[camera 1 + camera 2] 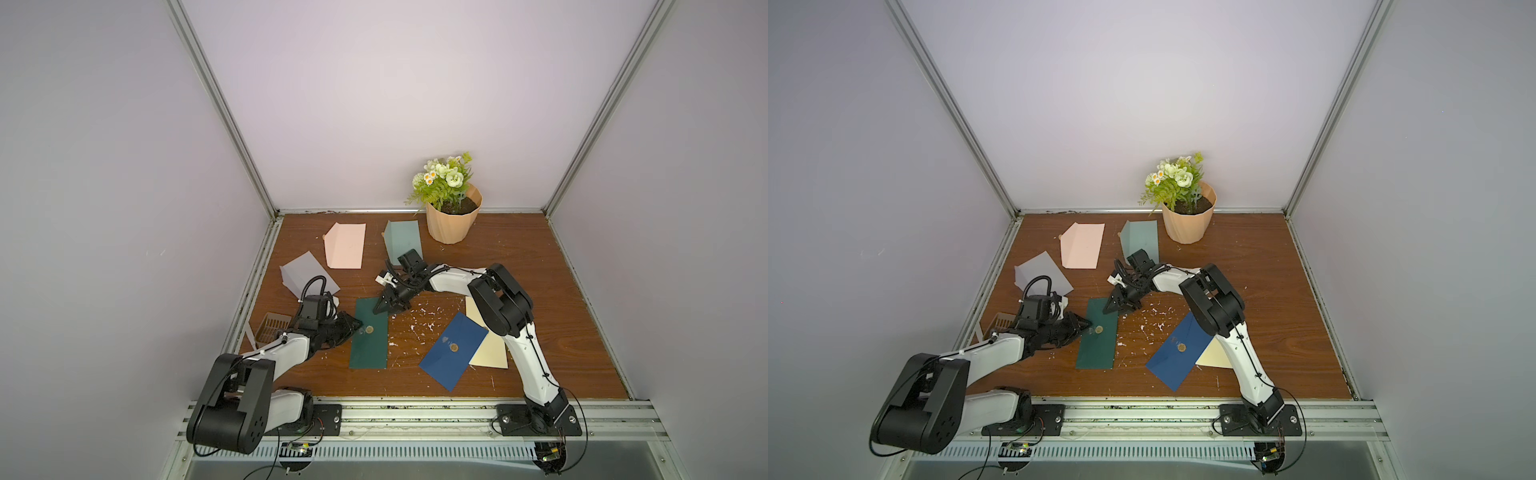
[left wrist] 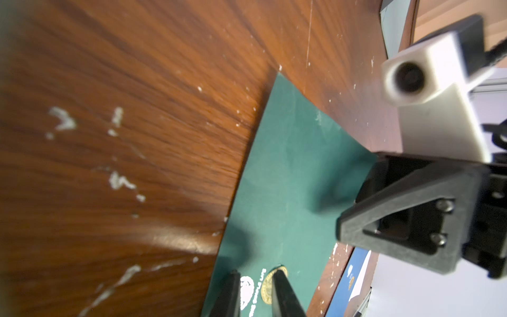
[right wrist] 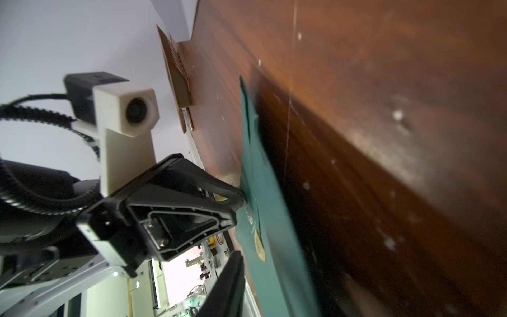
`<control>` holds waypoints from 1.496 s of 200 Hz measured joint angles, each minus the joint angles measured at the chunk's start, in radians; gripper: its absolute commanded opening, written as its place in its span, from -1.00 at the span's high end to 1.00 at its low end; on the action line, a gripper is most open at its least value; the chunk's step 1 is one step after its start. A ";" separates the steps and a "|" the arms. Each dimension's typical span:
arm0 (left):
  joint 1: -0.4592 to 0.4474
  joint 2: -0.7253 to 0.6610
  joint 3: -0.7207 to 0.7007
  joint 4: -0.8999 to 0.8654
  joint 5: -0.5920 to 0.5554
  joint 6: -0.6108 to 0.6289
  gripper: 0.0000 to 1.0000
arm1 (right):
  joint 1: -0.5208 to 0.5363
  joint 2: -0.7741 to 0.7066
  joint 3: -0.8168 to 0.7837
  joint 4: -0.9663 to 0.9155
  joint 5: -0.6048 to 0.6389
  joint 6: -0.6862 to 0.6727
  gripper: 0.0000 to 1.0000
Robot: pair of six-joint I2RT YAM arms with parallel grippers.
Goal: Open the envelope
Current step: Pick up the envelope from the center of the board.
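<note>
A dark green envelope [image 1: 370,349] [image 1: 1098,349] lies lengthwise mid-table, its flap held by a gold seal [image 1: 369,330] [image 2: 266,291]. My left gripper [image 1: 360,328] [image 2: 256,273] rests its tips on the envelope from the left, narrowly open, one finger beside the seal and one overlapping it. My right gripper [image 1: 384,308] [image 1: 1115,307] is at the envelope's far end. In the right wrist view that end of the envelope [image 3: 263,192] is raised off the wood, with one finger [image 3: 230,282] close beside it. The other finger is hidden.
A blue sealed envelope [image 1: 453,349] lies over a cream one [image 1: 492,353] at right. Opened pink [image 1: 345,245], grey-green [image 1: 402,241] and grey [image 1: 305,274] envelopes sit at the back, next to a flower pot [image 1: 453,216]. A brown basket [image 1: 272,328] stands at the left edge.
</note>
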 measured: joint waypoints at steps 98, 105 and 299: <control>0.008 -0.320 0.090 -0.146 -0.057 0.111 -0.18 | -0.035 -0.077 0.238 -0.274 -0.036 -0.147 1.00; 0.016 -0.369 0.096 -0.124 -0.044 0.111 -0.26 | -0.054 -0.105 0.244 -0.281 -0.057 -0.158 1.00; 0.099 -0.137 0.260 0.728 0.632 -0.336 0.61 | -0.132 -0.359 0.240 -0.278 -0.282 -0.235 1.00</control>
